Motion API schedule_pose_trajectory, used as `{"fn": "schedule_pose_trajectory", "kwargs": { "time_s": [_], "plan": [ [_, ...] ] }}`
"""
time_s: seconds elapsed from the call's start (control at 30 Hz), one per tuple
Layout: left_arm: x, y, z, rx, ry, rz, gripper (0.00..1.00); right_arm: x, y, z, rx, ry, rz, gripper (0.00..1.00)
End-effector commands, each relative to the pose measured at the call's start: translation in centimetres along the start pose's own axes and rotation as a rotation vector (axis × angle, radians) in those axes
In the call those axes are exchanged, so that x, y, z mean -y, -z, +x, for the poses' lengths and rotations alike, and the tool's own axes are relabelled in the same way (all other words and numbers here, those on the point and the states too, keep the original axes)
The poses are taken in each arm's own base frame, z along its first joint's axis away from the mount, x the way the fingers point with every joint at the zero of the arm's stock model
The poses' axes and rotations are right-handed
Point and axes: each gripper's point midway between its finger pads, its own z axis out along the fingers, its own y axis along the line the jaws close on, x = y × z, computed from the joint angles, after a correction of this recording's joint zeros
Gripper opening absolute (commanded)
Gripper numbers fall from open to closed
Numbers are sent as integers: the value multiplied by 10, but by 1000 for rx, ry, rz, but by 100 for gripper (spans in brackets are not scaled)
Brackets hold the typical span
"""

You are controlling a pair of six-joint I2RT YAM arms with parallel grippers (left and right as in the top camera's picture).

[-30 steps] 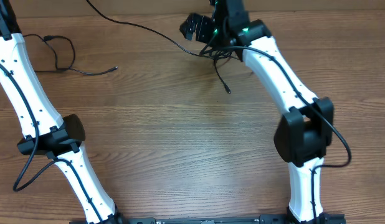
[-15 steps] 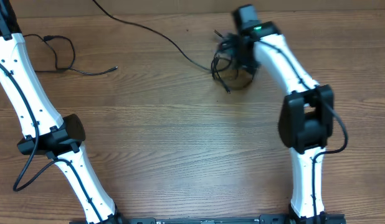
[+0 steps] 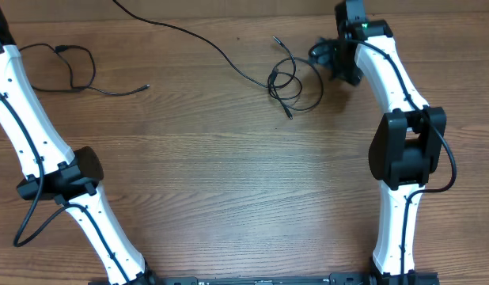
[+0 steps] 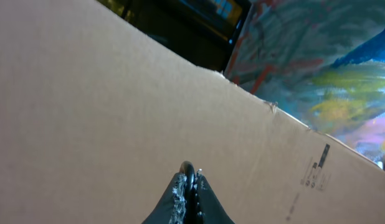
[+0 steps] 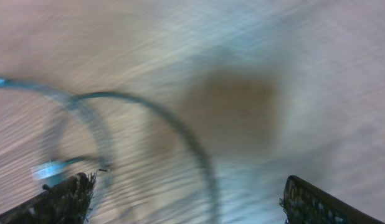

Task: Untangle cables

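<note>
While hanging jaws apart just right of the cables (image 3: pixel 286 79) looped on the table's (image 3: pixel 229 158) far side, grips nothing with the right gripper (image 3: pixel 330 59), likely lining up a pick; left gripper (image 4: pixel 189 182) pinched on a black cable.

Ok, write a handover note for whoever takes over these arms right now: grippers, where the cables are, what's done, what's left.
Grippers: the left gripper is shut on a black cable, pointing at a cardboard box. The right gripper is open and empty, just right of the tangle.
Cables: the tangled loops lie top centre, with a long cord running from them toward the top left. A loose cord lies apart at far left.
Done: one cord separated.
Left: pull the loops apart.
</note>
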Motion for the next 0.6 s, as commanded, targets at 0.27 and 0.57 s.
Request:
{"fn": "schedule_pose_trajectory", "kwargs": {
  "time_s": [0.27, 0.57],
  "plan": [
    [32, 3, -19, 30, -43, 37, 4, -97, 4, 74, -54, 837, -223, 91],
    [31, 3, -17, 23, -36, 31, 4, -78, -32, 106, -118, 910, -104, 69]
  ]
}}
